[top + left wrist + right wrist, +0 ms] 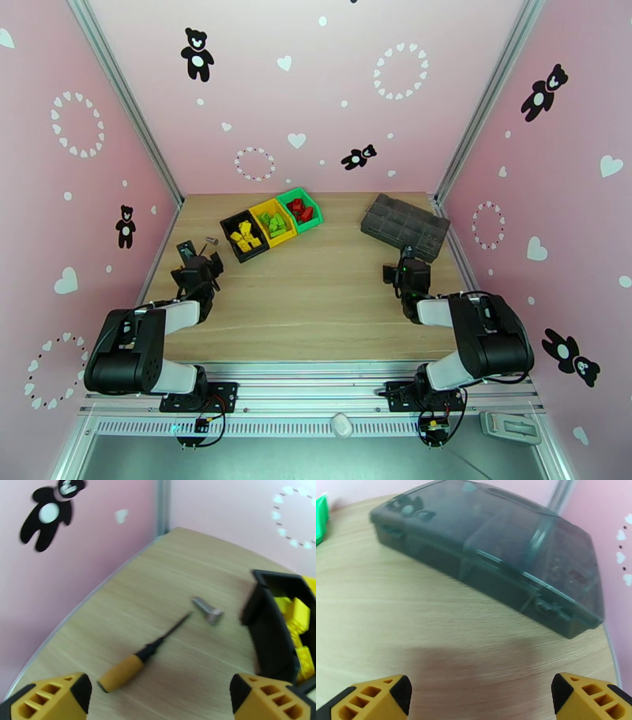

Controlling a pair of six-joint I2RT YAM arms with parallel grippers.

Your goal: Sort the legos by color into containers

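Joined in a slanted row toward the table's far left: black bin (231, 219), yellow bin (283, 239), green bin (310, 226), all open-topped and upright. Heaped inside: yellow legos (246, 236) in black, light green legos (275, 225) in yellow, red legos (300, 210) in green. Apparently jumbled; too small to count.

**Open middle, clutter at the back and along the left edge.**

You have a wide bare stretch of table (316, 300) between the two arms, running forward to the row of bins (272, 223) at the back, left of centre. Ahead of your left gripper (160, 701), a screwdriver (136, 659) and a bolt (208, 610) lie between the left wall (79, 578) and the black bin (268, 638), so that lane is tight. Ahead of your right gripper (480, 701), the grey compartment case (493, 559) blocks the back right corner. Its gap to the right wall (604, 515) looks narrow, though the blurred view makes that hard to judge.
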